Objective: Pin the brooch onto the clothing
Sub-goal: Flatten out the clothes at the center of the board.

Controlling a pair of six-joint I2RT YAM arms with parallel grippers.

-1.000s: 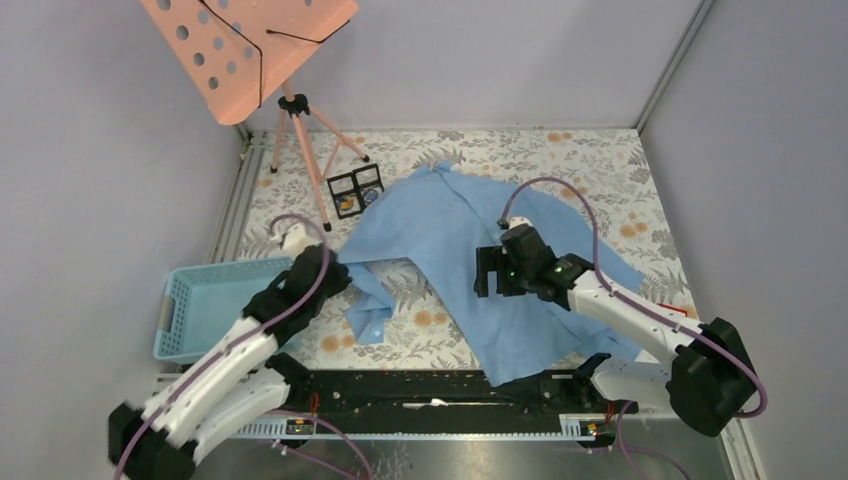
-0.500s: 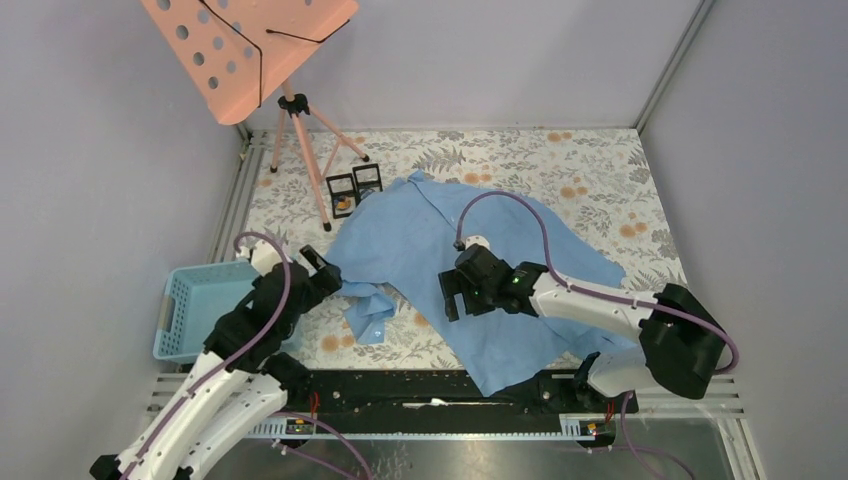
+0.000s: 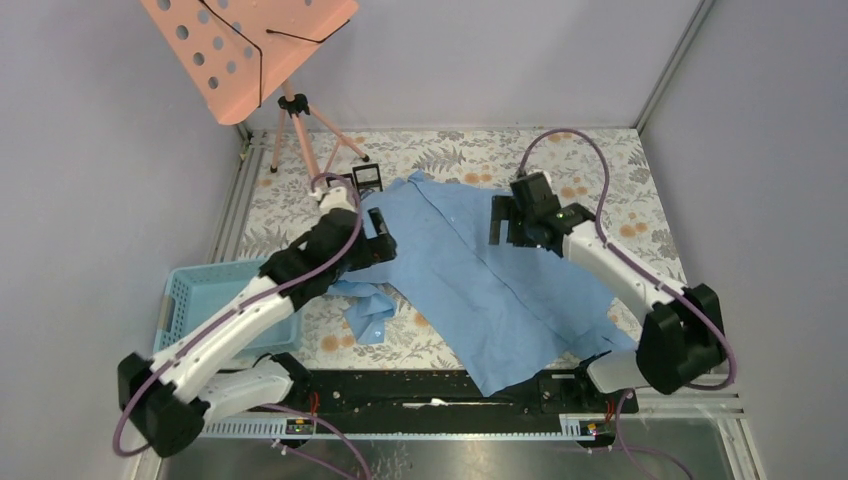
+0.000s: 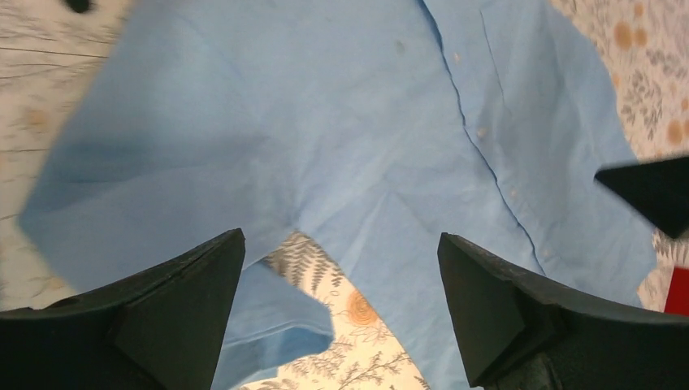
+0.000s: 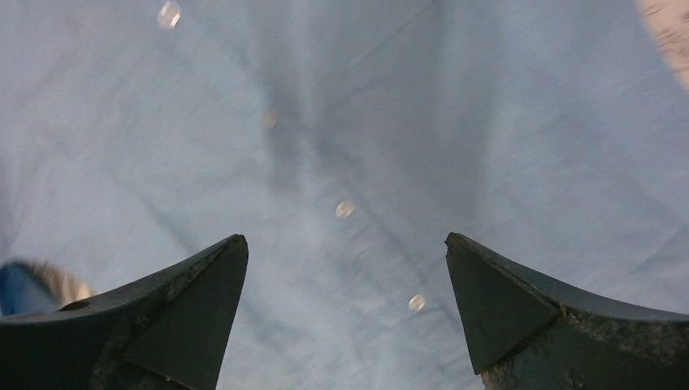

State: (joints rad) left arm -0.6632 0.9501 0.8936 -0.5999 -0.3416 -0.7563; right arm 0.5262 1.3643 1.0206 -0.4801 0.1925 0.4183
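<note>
Shirt [image 3: 470,270], light blue, is spread across the middle of the floral table [image 3: 600,160], with its collar toward the far side and its hem reaching the near edge. One sleeve is doubled under on the left, and its cuff [image 3: 368,318] lies on the floral surface. A row of buttons [image 5: 344,209] is seen running down the front. The left gripper [image 3: 378,238] is held over the shirt's left part, near the collar. In the left wrist view its fingers are spread wide over the fabric [image 4: 325,122], with nothing held between them. The right gripper [image 3: 505,222] is held over the shirt's far right part, just above the buttons. Its fingers are likewise wide apart, and only cloth [image 5: 366,122] is seen between them. Neither gripper touches the fabric. A small black tray [image 3: 367,177] sits just left of the collar, partly hidden by the left arm, and its contents cannot be made out. A blue basket [image 3: 170,310] stands at the near left, and a pink music stand [image 3: 250,50] on a tripod rises at the far left.
</note>
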